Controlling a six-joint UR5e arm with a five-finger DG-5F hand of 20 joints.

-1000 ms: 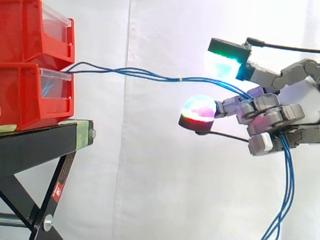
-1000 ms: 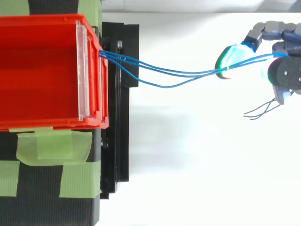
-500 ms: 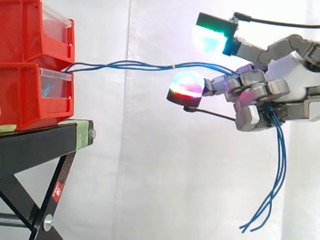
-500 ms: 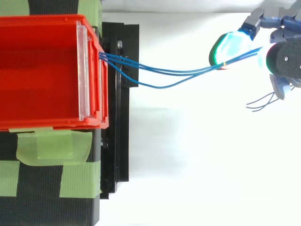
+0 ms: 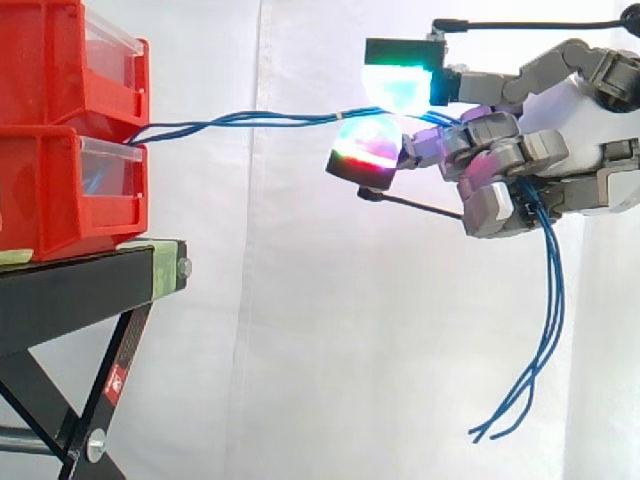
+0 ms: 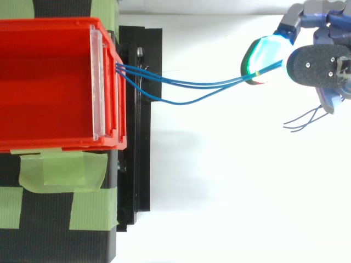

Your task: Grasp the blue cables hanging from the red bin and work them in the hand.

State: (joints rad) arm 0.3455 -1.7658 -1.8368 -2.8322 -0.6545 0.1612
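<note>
Several thin blue cables run from between the stacked red bins rightward into my hand. My hand is shut on the blue cables: curled fingers clamp them, and two glowing fingertips close on them from above and below. Beyond my hand the loose cable ends hang down. In the top view the cables leave the bin's front and reach the hand at the right edge.
The red bins sit on a black stand with green tape at the left. A white curtain hangs behind. Open space lies between the stand and my hand.
My hand has risen and moved slightly toward the bins, carrying the cables. The two glowing fingertips have come together on the cables. The hanging ends have lifted.
</note>
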